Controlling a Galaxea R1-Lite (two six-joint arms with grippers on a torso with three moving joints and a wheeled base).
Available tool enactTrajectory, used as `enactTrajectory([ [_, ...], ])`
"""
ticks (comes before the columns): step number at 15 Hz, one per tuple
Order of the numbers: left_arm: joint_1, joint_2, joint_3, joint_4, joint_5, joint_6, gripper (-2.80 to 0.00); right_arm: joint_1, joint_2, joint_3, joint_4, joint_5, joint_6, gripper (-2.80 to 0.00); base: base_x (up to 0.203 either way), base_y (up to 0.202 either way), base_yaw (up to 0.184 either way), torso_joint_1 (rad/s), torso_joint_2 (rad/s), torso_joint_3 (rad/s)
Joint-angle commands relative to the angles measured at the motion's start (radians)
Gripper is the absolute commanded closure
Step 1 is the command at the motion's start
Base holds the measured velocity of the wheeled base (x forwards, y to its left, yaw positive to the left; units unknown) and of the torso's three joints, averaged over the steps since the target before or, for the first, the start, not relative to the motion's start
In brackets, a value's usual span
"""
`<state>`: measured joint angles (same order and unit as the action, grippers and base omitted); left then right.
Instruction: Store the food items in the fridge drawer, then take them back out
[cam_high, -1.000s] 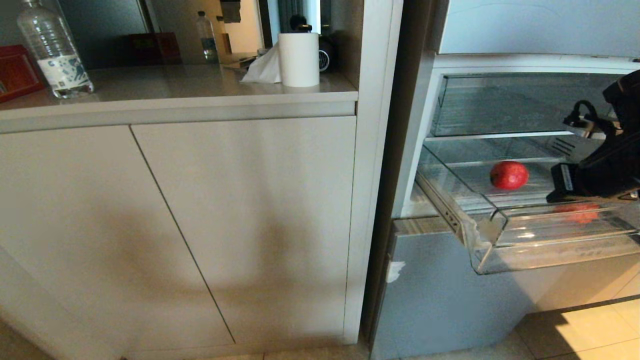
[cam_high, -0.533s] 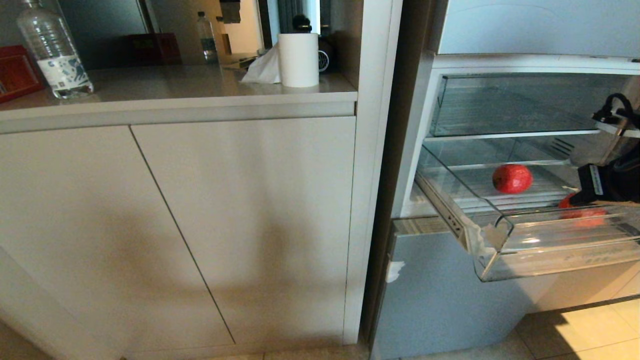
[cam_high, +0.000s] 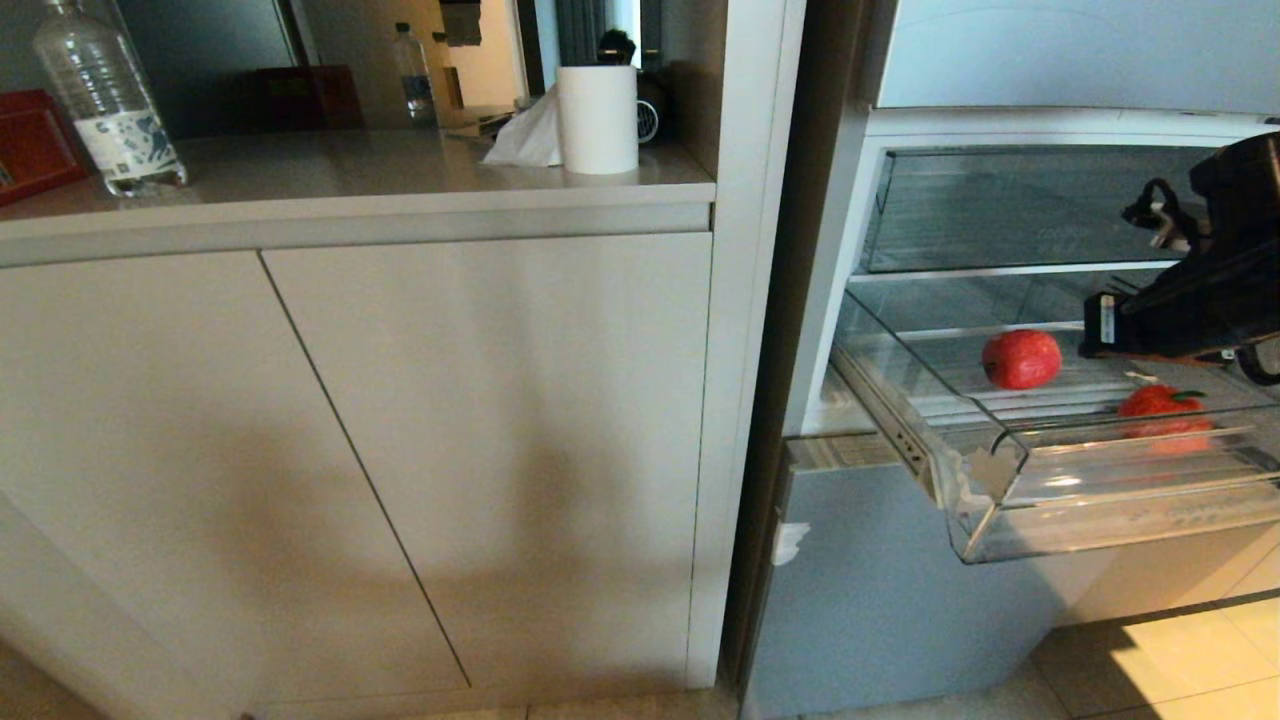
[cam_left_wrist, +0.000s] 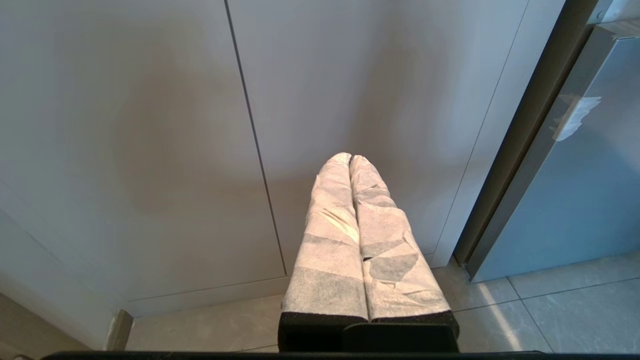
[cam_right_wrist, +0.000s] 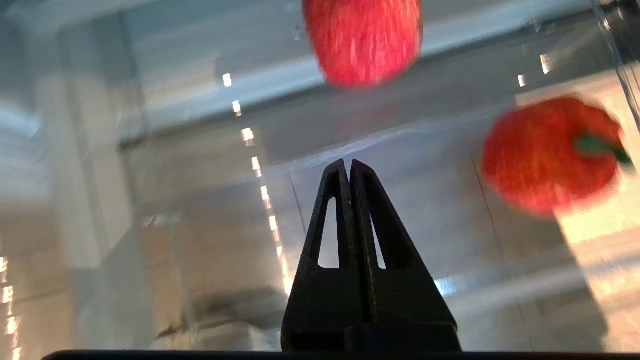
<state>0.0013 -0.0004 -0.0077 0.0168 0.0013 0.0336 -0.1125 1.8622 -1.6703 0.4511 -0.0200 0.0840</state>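
The left gripper (cam_left_wrist: 350, 159), its two fingers wrapped in pale cloth tape and pressed flat together with nothing between them, hangs low before the plain grey cabinet doors (cam_left_wrist: 175, 140), above the tiled floor (cam_left_wrist: 525, 310) and beside the silver-blue fridge front panel (cam_left_wrist: 590, 190). On the grey countertop (cam_high: 330, 165) over those doors, a clear plastic water bottle (cam_high: 105, 100) stands near the left edge and a white cylindrical tissue holder (cam_high: 597, 118) near the right edge. To the right, the wide, shallow, clear plastic fridge drawer (cam_high: 1100, 500) with ribbed bottom is pulled out from the open fridge. A round red apple-like fruit (cam_high: 1020, 358) lies toward the drawer's back, left of centre; the small glossy red pepper-like piece (cam_high: 1160, 403) with a short green stem lies further right, close behind the thick front lip. The black right gripper (cam_right_wrist: 350, 167) hangs over the drawer, above and between the two red pieces, touching neither, its fingers closed tight together and empty.
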Motion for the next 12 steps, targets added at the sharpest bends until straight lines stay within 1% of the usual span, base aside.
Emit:
enactTrajectory([
  [1,0.0,0.0,0.0,0.0,0.0,0.0,0.0,-0.011,0.138,-0.092,-0.001,0.007,-0.001,0.0,0.0,0.0,0.0,0.0,0.0,0.0],
  [3,0.0,0.0,0.0,0.0,0.0,0.0,0.0,-0.013,0.215,-0.155,-0.027,0.034,-0.003,0.0,0.0,0.0,0.0,0.0,0.0,0.0],
  [6,0.0,0.0,0.0,0.0,0.0,0.0,0.0,-0.017,0.284,-0.241,-0.044,0.041,-0.006,0.0,0.0,0.0,0.0,0.0,0.0,0.0],
  [12,0.0,0.0,0.0,0.0,0.0,0.0,0.0,-0.036,0.232,-0.259,-0.045,0.04,-0.007,0.0,0.0,0.0,0.0,0.0,0.0,0.0],
])
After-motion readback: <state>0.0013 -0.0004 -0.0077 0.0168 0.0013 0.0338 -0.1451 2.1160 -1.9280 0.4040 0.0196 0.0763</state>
